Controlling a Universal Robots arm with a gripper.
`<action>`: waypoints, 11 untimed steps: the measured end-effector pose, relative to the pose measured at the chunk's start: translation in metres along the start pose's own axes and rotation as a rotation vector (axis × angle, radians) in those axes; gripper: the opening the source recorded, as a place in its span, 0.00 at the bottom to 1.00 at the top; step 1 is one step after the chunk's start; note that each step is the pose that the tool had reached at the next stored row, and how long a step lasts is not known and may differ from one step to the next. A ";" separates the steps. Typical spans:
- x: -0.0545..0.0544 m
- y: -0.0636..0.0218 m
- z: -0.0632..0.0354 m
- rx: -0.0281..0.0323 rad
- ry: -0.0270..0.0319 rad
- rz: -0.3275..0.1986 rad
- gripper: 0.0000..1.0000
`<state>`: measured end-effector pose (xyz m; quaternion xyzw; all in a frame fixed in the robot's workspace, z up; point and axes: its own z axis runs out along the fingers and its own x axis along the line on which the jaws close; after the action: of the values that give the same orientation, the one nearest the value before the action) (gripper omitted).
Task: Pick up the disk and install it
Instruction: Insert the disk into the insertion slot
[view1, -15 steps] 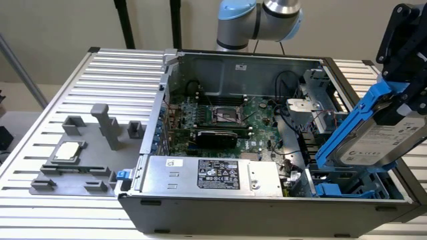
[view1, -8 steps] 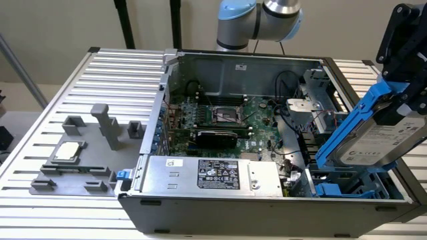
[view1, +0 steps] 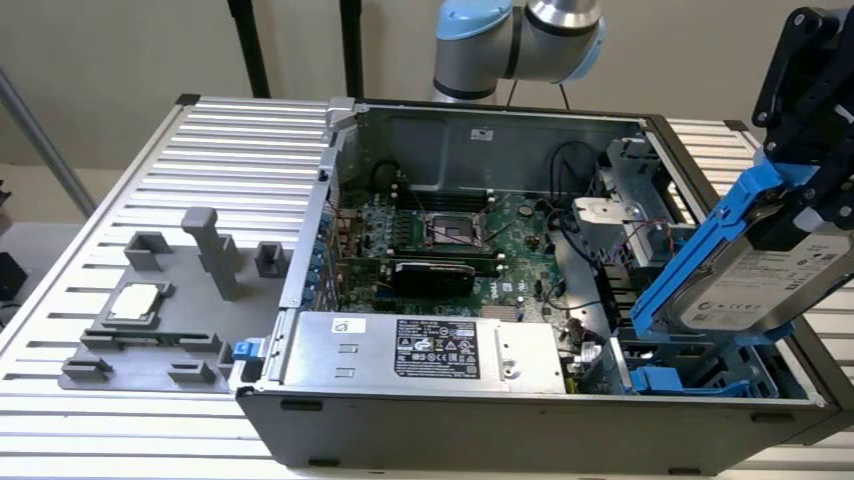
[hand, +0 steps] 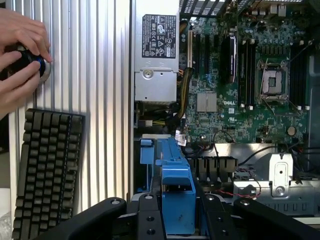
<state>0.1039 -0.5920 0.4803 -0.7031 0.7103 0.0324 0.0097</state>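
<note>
One disk (view1: 763, 285), tilted, clamped between gripper (hand: 180, 217) fingers, above case (view1: 441, 130)

Robotics lab: opened computer case (view1: 534, 425)

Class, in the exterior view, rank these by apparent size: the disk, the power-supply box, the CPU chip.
Largest, unranked: power-supply box and disk look alike, and the disk seems nearer the camera.
Smallest: CPU chip, clearly.

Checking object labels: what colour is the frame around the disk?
Bright blue; the carrier around the disk shows best in the exterior view.
</note>
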 end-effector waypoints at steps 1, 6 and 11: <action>0.000 0.0000 0.0000 0.0000 0.0001 0.000 0.00; 0.000 -0.0010 0.0040 0.0000 0.0002 0.000 0.00; 0.001 -0.0045 0.0123 0.0000 0.0001 0.000 0.00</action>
<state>0.1079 -0.5920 0.4679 -0.7031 0.7103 0.0324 0.0097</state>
